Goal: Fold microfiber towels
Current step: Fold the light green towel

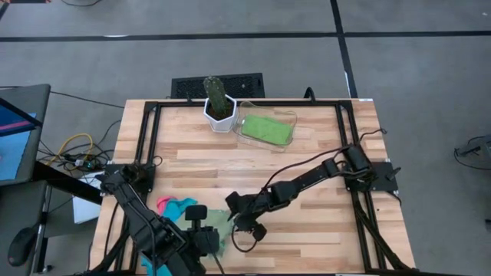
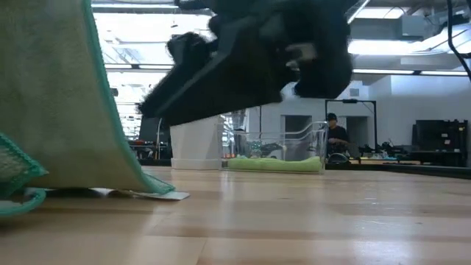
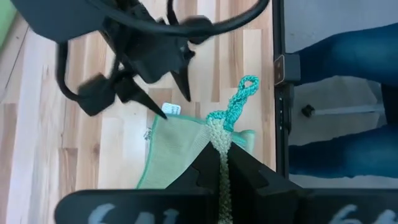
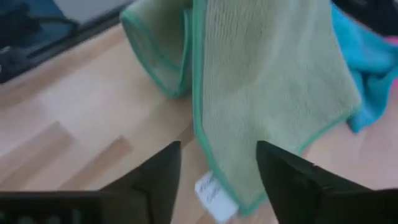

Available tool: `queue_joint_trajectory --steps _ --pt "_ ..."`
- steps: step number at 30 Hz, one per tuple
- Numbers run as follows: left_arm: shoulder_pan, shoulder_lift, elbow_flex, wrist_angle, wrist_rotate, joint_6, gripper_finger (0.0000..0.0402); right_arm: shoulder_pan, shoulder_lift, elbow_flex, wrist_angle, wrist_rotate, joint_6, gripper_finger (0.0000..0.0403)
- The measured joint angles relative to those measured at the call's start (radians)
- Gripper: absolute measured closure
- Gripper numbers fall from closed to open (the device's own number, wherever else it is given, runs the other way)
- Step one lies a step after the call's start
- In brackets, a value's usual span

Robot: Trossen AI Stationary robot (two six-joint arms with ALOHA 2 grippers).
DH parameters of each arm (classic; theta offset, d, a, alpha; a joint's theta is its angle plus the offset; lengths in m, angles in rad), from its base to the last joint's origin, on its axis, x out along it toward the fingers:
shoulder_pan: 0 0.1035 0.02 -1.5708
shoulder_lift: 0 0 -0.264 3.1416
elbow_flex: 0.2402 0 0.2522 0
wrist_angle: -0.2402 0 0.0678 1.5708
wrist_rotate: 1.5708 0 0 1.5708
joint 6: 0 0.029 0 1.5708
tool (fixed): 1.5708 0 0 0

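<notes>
Light green microfiber towel (image 4: 267, 93) hanging near the wooden table's (image 1: 307, 230) front edge, pinched by the left gripper (image 3: 222, 163), right gripper (image 4: 214, 165) spread beside it, apparently not touching.

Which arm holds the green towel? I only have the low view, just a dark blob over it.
Observer: The left claw is shut on a pinched edge of the light green towel, holding it up off the table.
Operator: And the right one?
Observer: The right claw is open, its fingers either side of the hanging cloth's lower edge, not gripping it.
Operator: Other towels nearby?
Observer: A turquoise towel and a pink towel lie bunched together beside the left arm. Another green towel lies in the clear tray at the far side.
</notes>
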Motion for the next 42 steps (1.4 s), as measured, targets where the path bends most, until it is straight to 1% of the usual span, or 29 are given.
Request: queue_joint_trajectory --steps 2,4,6,8,11,13,15,16,18,21,22,23,26,30,34,38,40,42 --pt "0.001 -0.011 0.001 0.0 -0.007 -0.002 0.0401 0.002 0.015 -0.007 -0.013 0.006 -0.001 0.0151" --pt "0.003 -0.024 0.001 0.001 -0.028 -0.015 0.0401 0.005 0.055 0.004 0.059 0.013 -0.01 0.015" --pt "0.004 -0.034 0.001 -0.001 -0.043 -0.021 0.0401 0.006 0.07 -0.001 0.048 0.069 -0.021 0.0152" --pt "0.003 -0.042 0.002 0.0 -0.058 -0.033 0.0401 0.006 0.106 0.006 0.087 0.127 -0.024 0.0156" --pt "0.0 -0.047 0.002 0.0 -0.057 -0.033 0.0401 -0.008 0.119 0.006 0.103 0.151 -0.019 0.0163" --pt "-0.001 -0.047 0.002 0.0 -0.049 -0.032 0.0401 -0.018 0.138 0.008 0.125 0.146 -0.002 0.0172" --pt "0.0 -0.047 0.002 0.0 -0.04 -0.028 0.0401 -0.02 0.14 0.009 0.124 0.163 0.023 0.0194" --pt "0.0 -0.047 0.002 0.0 -0.033 -0.024 0.0401 -0.02 0.14 0.009 0.118 0.164 0.034 0.0212" --pt "0.001 -0.047 0.002 0.0 -0.023 -0.016 0.0401 -0.017 0.14 0.009 0.107 0.164 0.039 0.026" --pt "0.001 -0.047 0.002 0.0 -0.021 0.001 0.0401 -0.005 0.127 0.007 0.076 0.181 0.04 0.0355" --pt "0.001 -0.047 0.002 0.0 -0.021 0.006 0.0401 0.001 0.127 0.007 0.074 0.189 0.033 0.0377" --pt "0.001 -0.047 0.002 0.0 -0.02 0.012 0.0401 0.006 0.122 0.007 0.072 0.198 0.029 0.0385" --pt "0.002 -0.047 0.002 0.0 -0.028 0.033 0.0401 0.028 0.075 0.002 0.028 0.281 0.026 0.0383" --pt "0.007 -0.047 0.002 0.0 -0.064 0.113 0.0401 0.06 -0.043 0.004 -0.146 0.409 0.018 0.0392" --pt "0.026 -0.052 0.002 0.001 -0.144 0.253 0.0401 0.087 -0.195 0.004 -0.38 0.529 0.068 0.0393" --pt "0.066 -0.058 0.002 0.0 -0.254 0.426 0.0401 0.121 -0.371 0.006 -0.627 0.687 0.216 0.0393" --pt "0.088 -0.061 0.002 0.0 -0.314 0.516 0.0401 0.144 -0.454 0.006 -0.776 0.778 0.319 0.0393" --pt "0.111 -0.066 0.002 0.0 -0.374 0.607 0.0401 0.165 -0.525 0.005 -0.888 0.873 0.433 0.0393"
